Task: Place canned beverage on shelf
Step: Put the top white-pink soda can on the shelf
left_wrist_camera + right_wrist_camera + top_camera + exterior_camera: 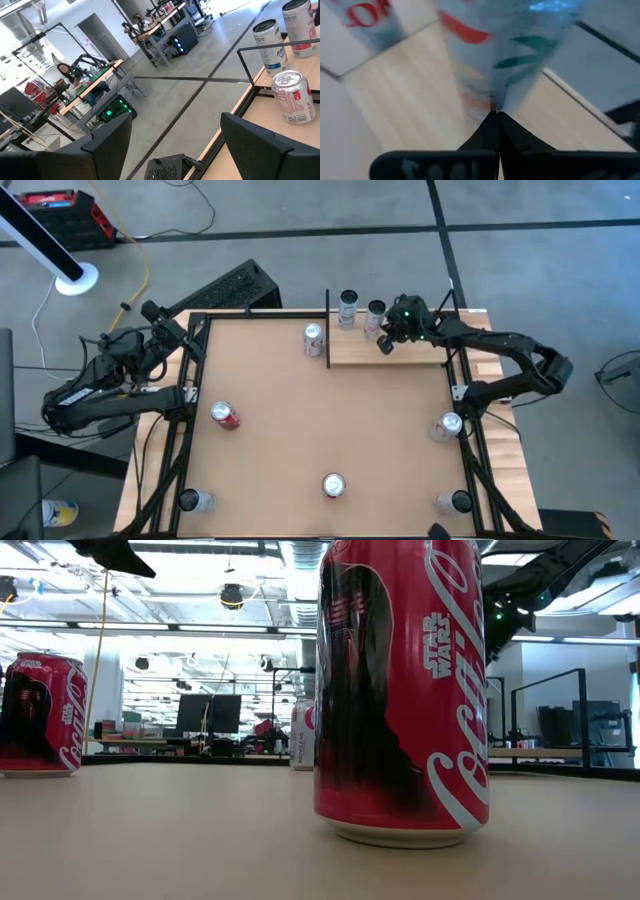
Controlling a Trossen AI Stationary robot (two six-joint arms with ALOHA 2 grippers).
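Fingers of the right gripper [384,346] are pressed tight together with nothing between them, hanging over the shelf [400,350], the pale plank platform at the far right edge of the table. Just ahead of their tips stands a pale can [495,50], upright on the planks, so close in the right wrist view that it fills the frame; from above I take it for the shelf can [375,315] nearest the gripper, with a second one [347,308] beside it. Whether the tips touch the can I cannot tell. The left gripper [150,315] waits off the table's far left corner, fingers partly spread and holding nothing. Several cans are still down on the brown board: a silver can [314,340] stands just off the shelf's left end, a red one [224,415] stands toward the left side, another red can [333,485] stands near the front middle, and more sit at the right edge and front corners. By my reckoning the right arm is much the nearer to the silver can, which stands upright, just leftward of the gripper and lower, on the board.
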